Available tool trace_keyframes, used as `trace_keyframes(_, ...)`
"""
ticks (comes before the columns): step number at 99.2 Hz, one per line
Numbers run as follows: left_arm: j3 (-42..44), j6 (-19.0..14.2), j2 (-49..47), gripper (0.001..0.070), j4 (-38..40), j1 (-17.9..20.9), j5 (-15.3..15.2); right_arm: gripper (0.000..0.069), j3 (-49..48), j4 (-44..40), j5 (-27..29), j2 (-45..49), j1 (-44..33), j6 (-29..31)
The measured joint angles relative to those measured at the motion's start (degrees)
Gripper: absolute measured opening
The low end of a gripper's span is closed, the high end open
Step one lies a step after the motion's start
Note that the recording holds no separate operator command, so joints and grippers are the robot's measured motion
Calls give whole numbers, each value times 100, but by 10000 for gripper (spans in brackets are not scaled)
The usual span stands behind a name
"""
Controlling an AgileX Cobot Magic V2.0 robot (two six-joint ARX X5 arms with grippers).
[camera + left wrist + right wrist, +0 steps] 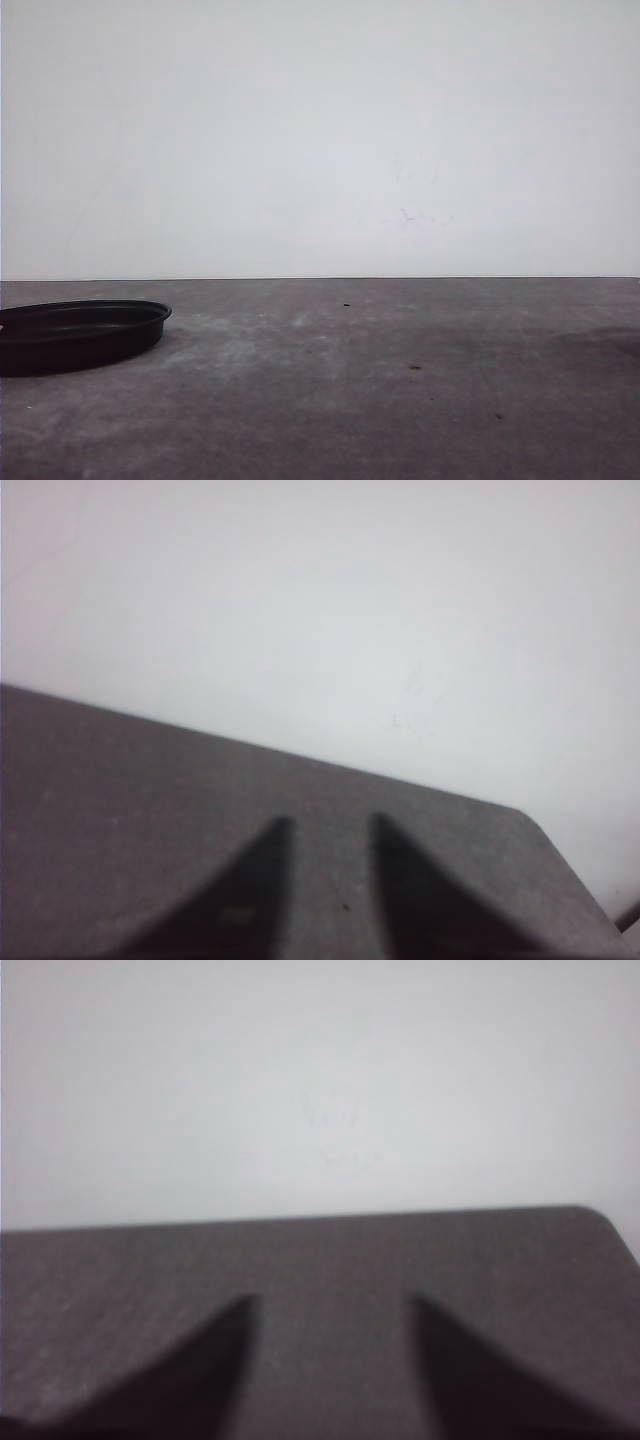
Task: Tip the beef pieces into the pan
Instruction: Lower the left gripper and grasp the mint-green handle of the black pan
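The black pan (80, 330) sits on the dark grey table at the far left of the front view, cut off by the frame edge; its handle is out of view. The beef pieces are out of view. My left gripper (328, 825) stands open over bare tabletop, nothing between its dark fingers (250, 890). My right gripper (330, 1305) is open too, over bare table with a wide gap and nothing held.
The dark grey table (400, 400) runs back to a plain white wall. A few small dark specks (415, 367) lie on its surface. In the wrist views the table's far edge and a rounded corner (600, 1220) show ahead of the fingers.
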Motion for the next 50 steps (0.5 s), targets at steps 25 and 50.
trace_keyframes(25, 0, 214, 221, 619, -837, 61, -662, 684, 92, -422, 0, 474, 0, -39)
trace_keyframes(50, 0, 323, 1517, 631, -1209, 428, -940, 684, 92, -1128, -83, 872, 0, -46)
